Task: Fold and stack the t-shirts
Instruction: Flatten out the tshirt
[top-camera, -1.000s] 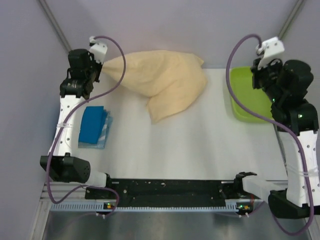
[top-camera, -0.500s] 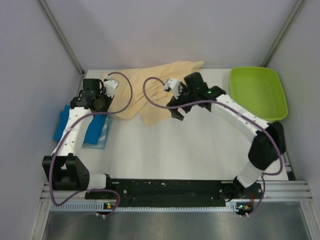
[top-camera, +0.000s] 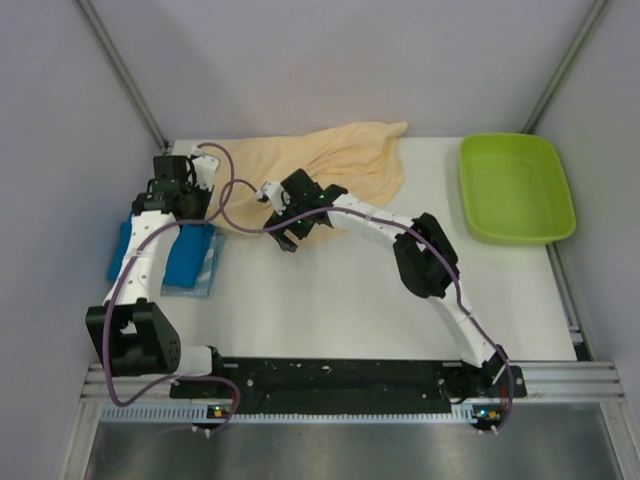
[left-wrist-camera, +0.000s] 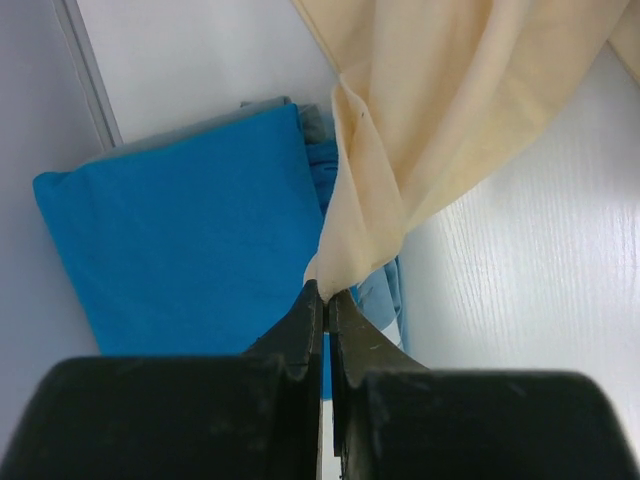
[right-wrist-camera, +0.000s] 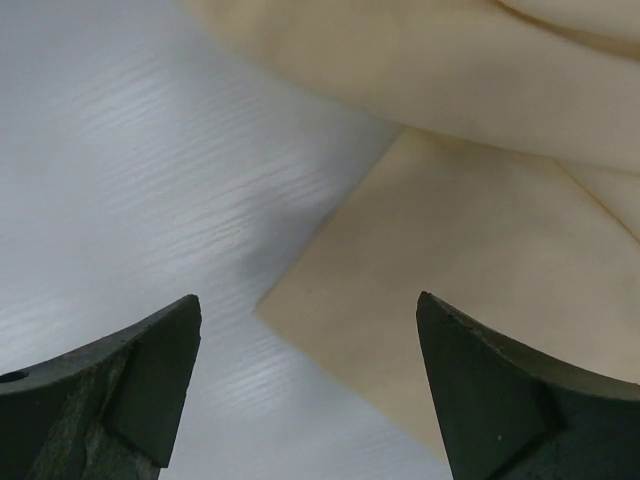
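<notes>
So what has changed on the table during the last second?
The right gripper swung left from over the green tray and hovers open above a corner of the peach shirt. The left gripper, shut on that shirt's edge, moved nearer, over the blue shirt; the peach shirt sank flatter. Tray and blue shirt stayed put.

White table (top-camera: 330, 300): peach shirt (top-camera: 350, 160), blue shirt (top-camera: 190, 255), green tray (top-camera: 515, 190).

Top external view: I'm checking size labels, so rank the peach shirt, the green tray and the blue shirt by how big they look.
1. peach shirt, spreading widest
2. green tray, not far behind
3. blue shirt, clearly smallest, partly under the left arm
</notes>
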